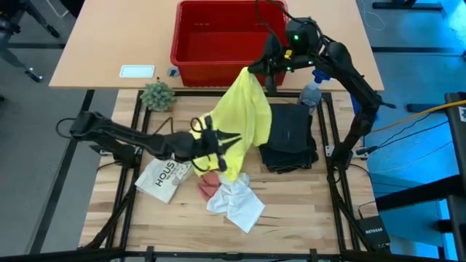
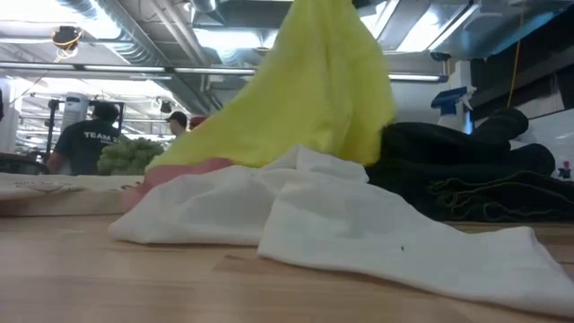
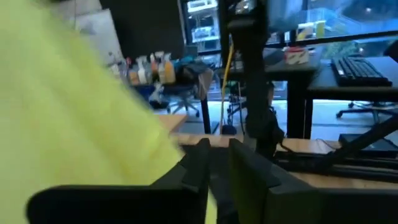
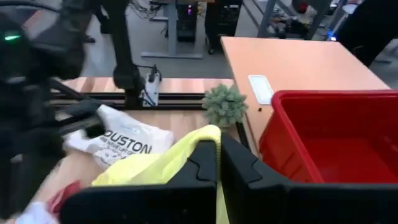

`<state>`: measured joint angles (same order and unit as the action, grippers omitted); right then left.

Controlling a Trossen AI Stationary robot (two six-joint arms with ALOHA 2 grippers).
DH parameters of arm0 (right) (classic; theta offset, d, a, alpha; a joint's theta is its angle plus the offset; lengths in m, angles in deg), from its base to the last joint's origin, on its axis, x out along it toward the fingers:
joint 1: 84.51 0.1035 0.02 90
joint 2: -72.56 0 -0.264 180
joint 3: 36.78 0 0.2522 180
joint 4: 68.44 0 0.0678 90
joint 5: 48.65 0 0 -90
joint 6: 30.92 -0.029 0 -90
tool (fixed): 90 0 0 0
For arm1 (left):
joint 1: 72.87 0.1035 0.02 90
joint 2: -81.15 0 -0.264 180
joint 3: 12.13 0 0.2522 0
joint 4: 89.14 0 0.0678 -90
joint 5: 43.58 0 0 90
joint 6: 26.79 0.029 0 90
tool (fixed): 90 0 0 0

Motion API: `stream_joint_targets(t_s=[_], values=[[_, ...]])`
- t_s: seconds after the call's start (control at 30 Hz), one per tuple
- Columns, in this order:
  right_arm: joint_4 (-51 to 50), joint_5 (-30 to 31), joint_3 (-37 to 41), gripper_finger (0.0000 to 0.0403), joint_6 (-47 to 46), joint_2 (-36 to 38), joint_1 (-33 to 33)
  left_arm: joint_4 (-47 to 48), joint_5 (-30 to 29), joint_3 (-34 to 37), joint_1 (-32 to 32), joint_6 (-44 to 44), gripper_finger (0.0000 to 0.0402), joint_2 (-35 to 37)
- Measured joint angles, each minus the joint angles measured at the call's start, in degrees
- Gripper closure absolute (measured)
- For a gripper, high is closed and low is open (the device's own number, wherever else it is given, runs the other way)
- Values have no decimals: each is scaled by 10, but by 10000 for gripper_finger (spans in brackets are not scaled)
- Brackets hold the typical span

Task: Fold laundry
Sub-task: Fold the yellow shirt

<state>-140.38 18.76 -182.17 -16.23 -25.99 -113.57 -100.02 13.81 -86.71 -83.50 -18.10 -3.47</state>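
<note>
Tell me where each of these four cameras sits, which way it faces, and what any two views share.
High: overhead, looking down; both arms, yellow shirt, basket.
Low: table height, looking across the white cloth into the room; no arm visible.
Left wrist: on the left arm, past the left tool against the shirt.
Right wrist: on the right arm, past the right tool pinching the shirt.
All four show the shirt.

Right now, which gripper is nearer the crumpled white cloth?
Left. The left gripper is by the bright yellow T-shirt just beside the crumpled white cloth; the right gripper holds the shirt up by the red plastic basket.
</note>
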Motion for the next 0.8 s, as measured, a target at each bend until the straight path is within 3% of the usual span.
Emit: stream_joint_targets(t_s=[0.13, 0.23, 0.37, 0.5, 0.67, 0.8], values=[[11, -5, 0, 403, -1, 2, 1, 43, 0, -57, 13, 45, 382, -74], [9, -5, 0, 403, -1, 3, 2, 115, -2, -95, 29, 60, 376, -124], [8, -5, 0, 403, -1, 3, 2, 252, 9, -143, 48, -73, 332, -148], [8, -5, 0, 403, -1, 3, 2, 336, 43, -144, 61, -167, 262, -153], [12, -5, 0, 403, -1, 3, 2, 372, 142, -141, 87, -278, 185, -157], [13, -4, 0, 403, -1, 4, 2, 375, 158, -128, 101, -337, 180, -178]])
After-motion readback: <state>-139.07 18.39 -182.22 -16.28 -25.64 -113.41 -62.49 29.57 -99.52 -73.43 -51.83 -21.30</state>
